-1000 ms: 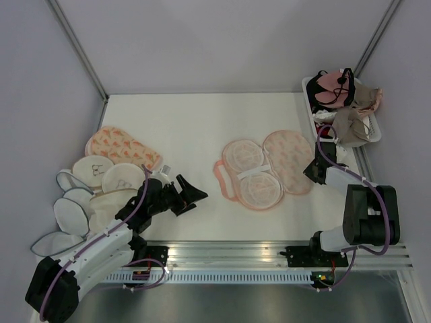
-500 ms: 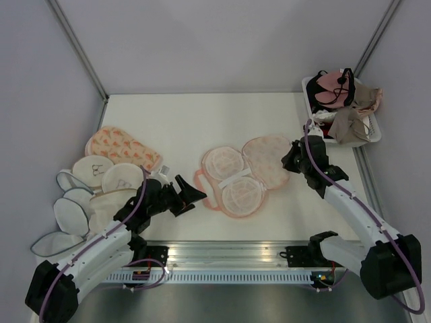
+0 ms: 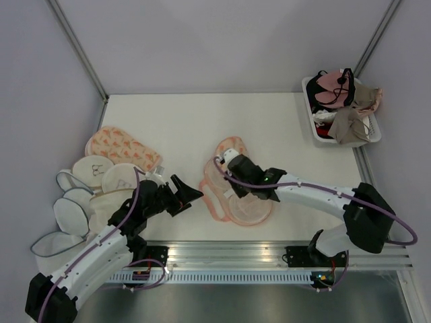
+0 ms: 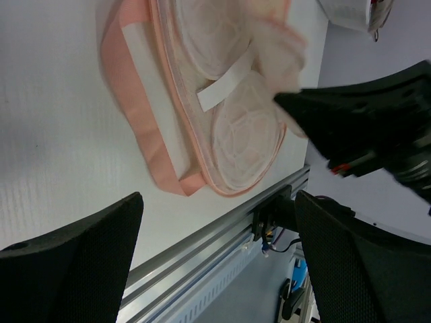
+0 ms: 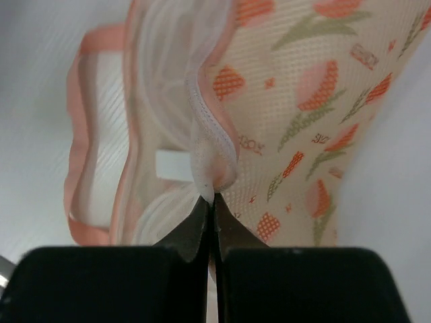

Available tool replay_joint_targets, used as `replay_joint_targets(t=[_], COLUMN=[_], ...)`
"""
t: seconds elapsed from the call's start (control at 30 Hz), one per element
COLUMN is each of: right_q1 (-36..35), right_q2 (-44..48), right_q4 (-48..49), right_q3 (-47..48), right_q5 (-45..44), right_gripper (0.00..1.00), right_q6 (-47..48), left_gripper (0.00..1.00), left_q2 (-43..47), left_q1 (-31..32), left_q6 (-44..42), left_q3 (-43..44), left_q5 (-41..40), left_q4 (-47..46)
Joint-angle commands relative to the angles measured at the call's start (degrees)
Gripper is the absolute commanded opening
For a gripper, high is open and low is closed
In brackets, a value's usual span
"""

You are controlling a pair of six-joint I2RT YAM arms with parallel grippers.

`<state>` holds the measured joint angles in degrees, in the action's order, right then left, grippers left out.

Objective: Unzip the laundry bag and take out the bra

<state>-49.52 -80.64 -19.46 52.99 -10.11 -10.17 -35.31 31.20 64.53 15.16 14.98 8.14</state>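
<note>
The laundry bag lies in the middle of the table, with its white mesh inner cups and pink trim showing. My right gripper is shut on the edge of its printed flap, pinched at the fingertips, and holds the flap lifted and folded over the bag's far lobe. My left gripper is open and empty just left of the bag. In the left wrist view the bag lies ahead of the open gripper. The pink bra with black straps lies in the white basket at the back right.
A white basket at the back right also holds a beige garment. A second printed pouch and several white mesh pouches lie at the left. The table's metal rail runs along the near edge.
My right arm has swept from the right side to the left, dragging the bag's printed flap over the bag. The bag has slid a little left. The left arm has barely moved.
</note>
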Motion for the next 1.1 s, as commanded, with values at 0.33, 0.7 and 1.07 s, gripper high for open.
replay_joint_targets(t=[0.33, 0.7, 1.07], right_q1=[-19.3, -19.1, -19.0], right_q2=[-2.0, 26.1, 35.3], right_q4=[-0.5, 5.6, -3.2], right_q3=[-2.3, -8.8, -12.4], right_q5=[3.3, -3.1, -24.8], right_gripper=[0.96, 0.98, 0.98], right_q6=[1.8, -5.5, -19.3], left_gripper=[0.96, 0.96, 0.96], left_q2=[3.9, 3.0, -2.3], left_q1=[-0.4, -0.5, -0.5], left_q6=[0.9, -1.1, -5.1], left_q3=[2.2, 2.5, 2.9], left_q5=[-4.0, -1.8, 3.5], left_q4=[4.8, 2.2, -4.6])
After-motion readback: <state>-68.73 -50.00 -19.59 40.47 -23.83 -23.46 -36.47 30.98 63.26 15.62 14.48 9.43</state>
